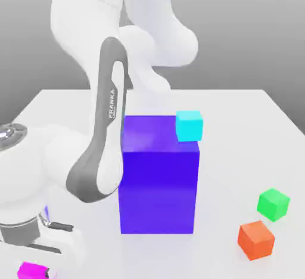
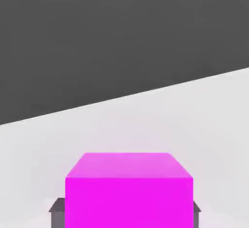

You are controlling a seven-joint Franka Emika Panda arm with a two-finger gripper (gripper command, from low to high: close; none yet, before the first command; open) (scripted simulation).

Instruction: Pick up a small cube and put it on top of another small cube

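Magenta cube (image 1: pixel 33 270), plain and small, sits at my exterior view's lower left, pinched in the closed gripper (image 1: pixel 36 264). Green cube (image 1: pixel 273 204) lies lower right beside the orange cube (image 1: pixel 257 240), open tabletop (image 1: pixel 238 123) around.

magenta cube (image 1: pixel 33 270) at lower edge under the hand | cyan cube (image 1: pixel 189 125) on blue block (image 1: pixel 159 176) | green cube (image 1: pixel 273 204) near orange cube (image 1: pixel 257 240) on desk (image 1: pixel 238 129)

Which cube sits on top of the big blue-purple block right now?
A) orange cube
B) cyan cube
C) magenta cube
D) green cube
B: the cyan cube rests on the top far corner of the blue-purple block, while the green cube and orange cube lie on the table toward the exterior view's right, and the magenta cube is low at the gripper.
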